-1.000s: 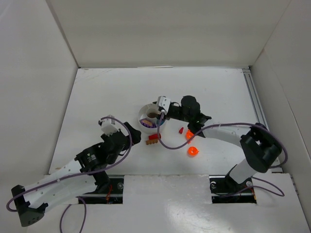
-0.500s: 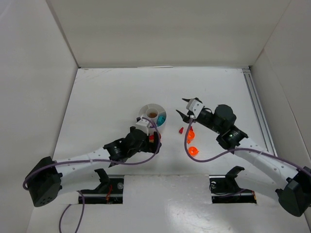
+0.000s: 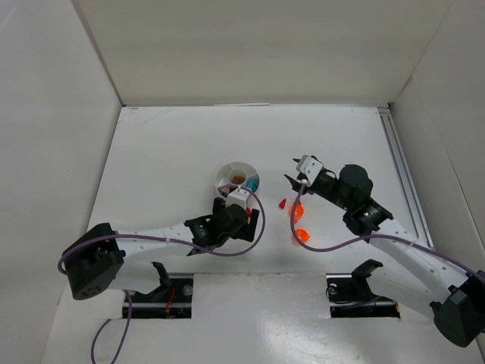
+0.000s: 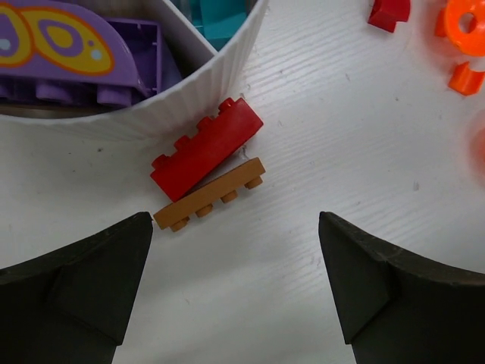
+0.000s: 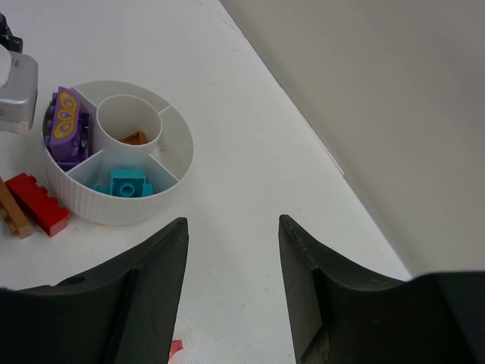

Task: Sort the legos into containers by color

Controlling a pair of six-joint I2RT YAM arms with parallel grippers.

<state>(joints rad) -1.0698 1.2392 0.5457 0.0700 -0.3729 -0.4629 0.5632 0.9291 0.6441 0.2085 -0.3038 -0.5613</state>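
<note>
The left hand [image 4: 235, 227], spread apart and empty, hovers with the red brick [image 4: 206, 149] and brown plate [image 4: 211, 195] just ahead (they touch), so the pick likely calls for isolating one.

The white dish [image 4: 220, 83] is mostly cut off at the top edge, the orange pieces [image 4: 464, 77] run off the right side, and the brown bit [image 5: 136, 137] in the middle cup [image 5: 127, 112] is too small to name.

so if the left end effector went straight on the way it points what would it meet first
Likely the brown brick just ahead, though depth is unclear; the red brick lies right behind it.
</note>
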